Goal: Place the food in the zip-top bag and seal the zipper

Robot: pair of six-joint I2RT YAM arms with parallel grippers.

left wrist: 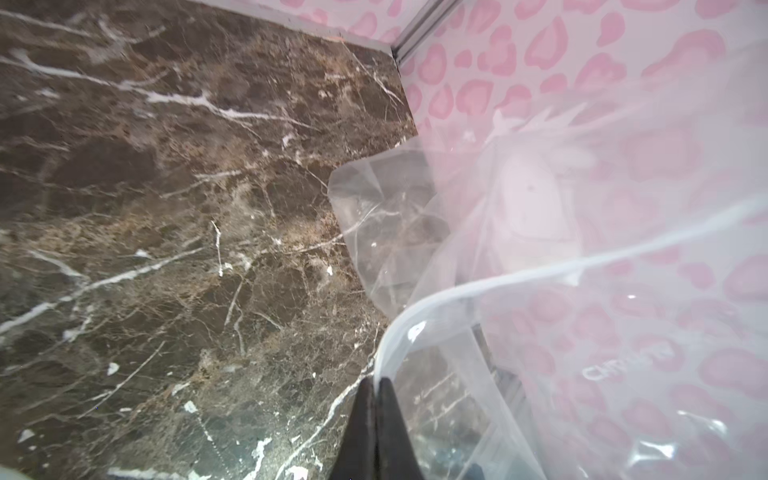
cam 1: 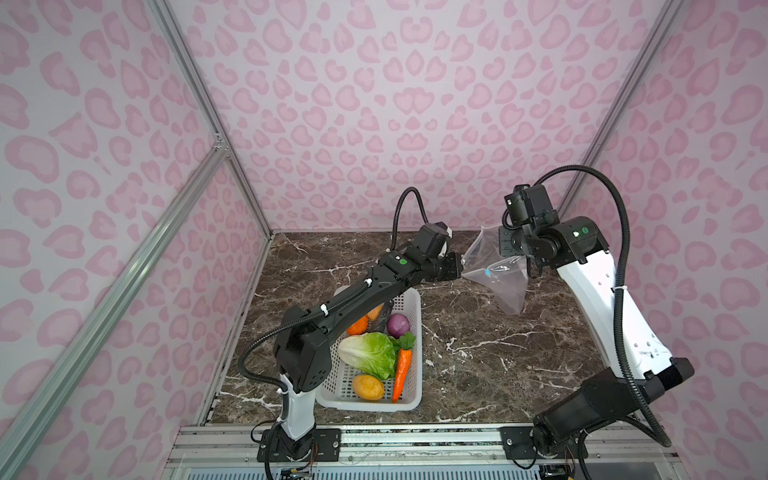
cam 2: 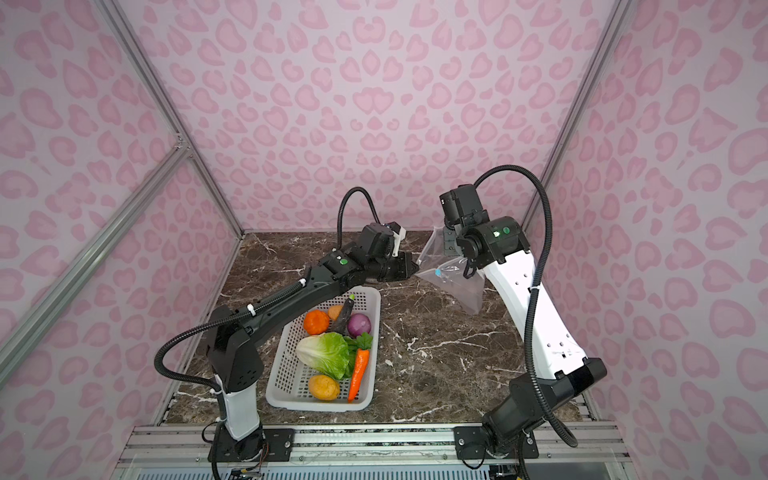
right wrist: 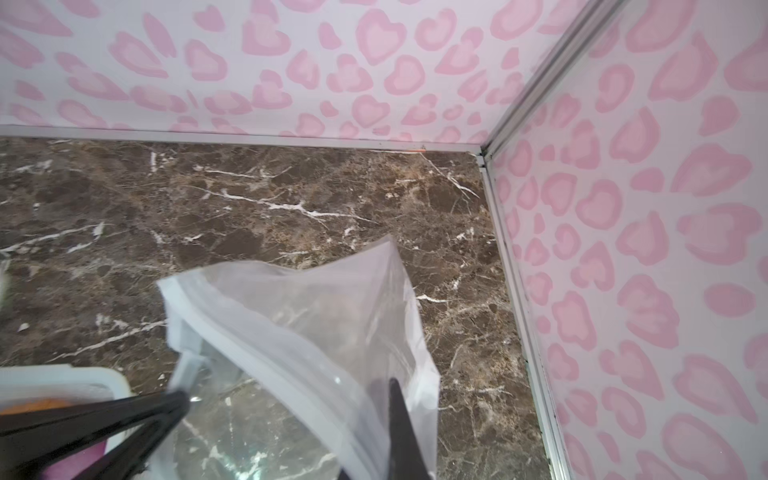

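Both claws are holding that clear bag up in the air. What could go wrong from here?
1. The left gripper and right gripper each pinch just a bit of the thin zip-top bag; the slick plastic could slip free and drop.
2. The food, such as the lettuce, lies in the basket; freeing a gripper to fetch it may let the bag's mouth sag shut.
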